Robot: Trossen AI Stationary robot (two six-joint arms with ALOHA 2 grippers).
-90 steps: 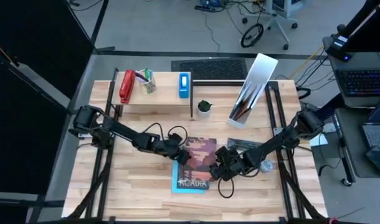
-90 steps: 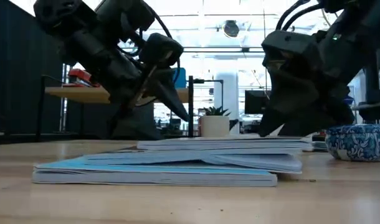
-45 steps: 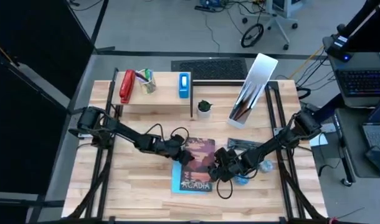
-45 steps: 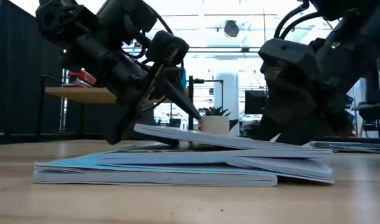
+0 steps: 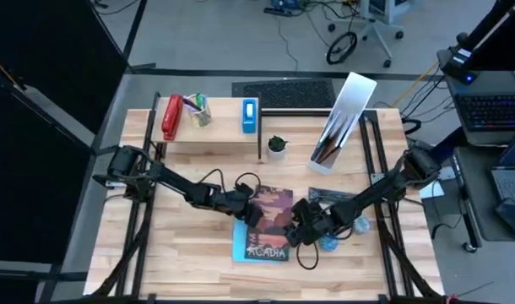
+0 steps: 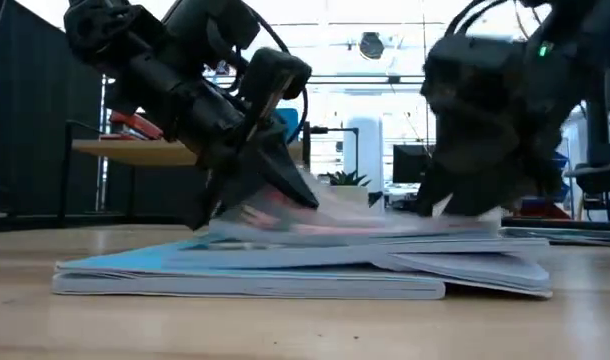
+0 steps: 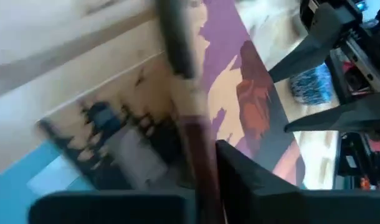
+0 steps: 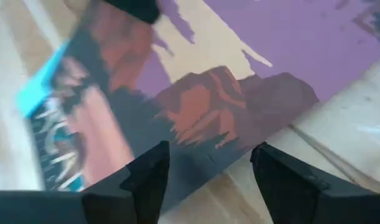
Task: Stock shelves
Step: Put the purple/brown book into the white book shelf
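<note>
Lifted at its left edge since a moment ago, the purple-and-orange paperback book (image 5: 273, 211) sits between my spread right pincer (image 8: 205, 177) and my left pincer (image 5: 251, 211), whose spread I cannot tell, not yet shelved.

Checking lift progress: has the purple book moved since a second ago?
Yes. In the low view the purple book has risen, away from the blue book beneath.

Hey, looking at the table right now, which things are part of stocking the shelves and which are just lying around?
Part of the job:
- purple book, between left gripper and right gripper
- blue book underneath
- wood shelf
- white file holder

Just lying about:
- small potted plant
- blue patterned bowl
- dark flat object beside the right arm
</note>
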